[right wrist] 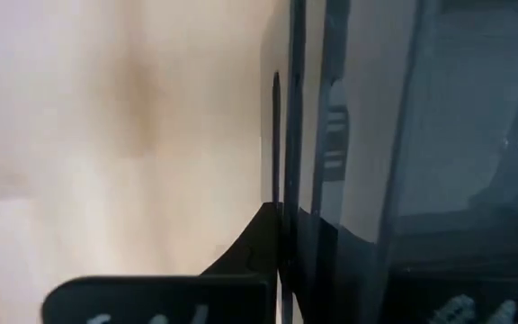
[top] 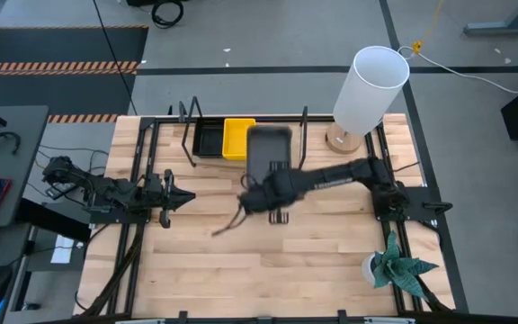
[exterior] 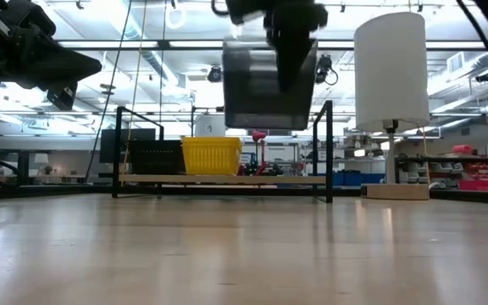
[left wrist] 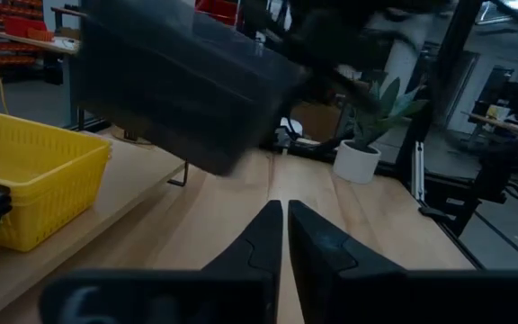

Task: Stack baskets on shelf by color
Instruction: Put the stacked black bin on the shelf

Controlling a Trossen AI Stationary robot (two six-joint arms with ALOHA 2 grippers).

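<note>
The right arm reaches from 3 o'clock across the middle of the slatted light-wood tabletop (top: pixel 241 270). Its right gripper (top: pixel 271 180) is clamped on the rim of a dark grey translucent rectangular plastic basket (top: pixel 268 148), held in the air above the table. In the low view this basket (exterior: pixel 265 85) hangs well clear of the wood, higher than the baskets on the shelf, with its open top facing up. From above, its long axis runs 12 to 6 o'clock, and its 12 o'clock end lies over the shelf.

The shelf, a flat light-wood board with black wire end frames (top: pixel 306 126), sits at the 12 o'clock edge of the table. On it a black rectangular plastic basket (top: pixel 209 139) stands toward 9 o'clock, with a yellow rectangular plastic basket (top: pixel 236 137) just beside it. The held basket is just beside the yellow one on its 3 o'clock side. The board between the yellow basket and the 3 o'clock end frame is bare in the low view.

The left gripper (top: pixel 176 196) is held above the table at 9 o'clock, its fingers pressed together and pointing toward 3 o'clock.

A white cylindrical lamp on a round wooden base (top: pixel 367 90) stands close beyond the 3 o'clock end frame. A small green plant in a white pot (top: pixel 392 266) sits near 4 o'clock. The half of the table toward 6 o'clock is open wood. Beyond it lie a grey floor and, in the low view, a workshop with shelving.
</note>
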